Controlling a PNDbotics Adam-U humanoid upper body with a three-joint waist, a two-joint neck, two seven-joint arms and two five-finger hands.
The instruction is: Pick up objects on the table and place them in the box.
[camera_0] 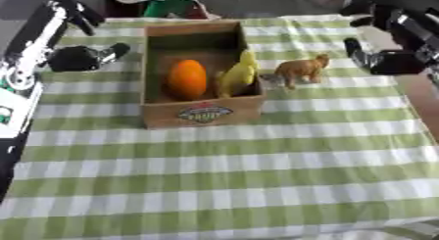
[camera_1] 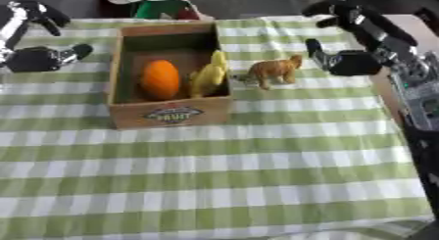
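Green checked bench (camera_0: 257, 165), toy animal (camera_1: 273, 70) just beside box (camera_1: 167, 114), right hand (camera_1: 343, 61) near and holding nothing, fingers hard to tell: could knock toy over.

A cardboard box (camera_0: 202, 111) on the green checked cloth (camera_0: 257, 175) holds an orange fruit (camera_0: 187, 79) and a yellow piece (camera_0: 238, 75) (shape unclear). A brown animal figure (camera_0: 302, 69) stands just beside its right wall.
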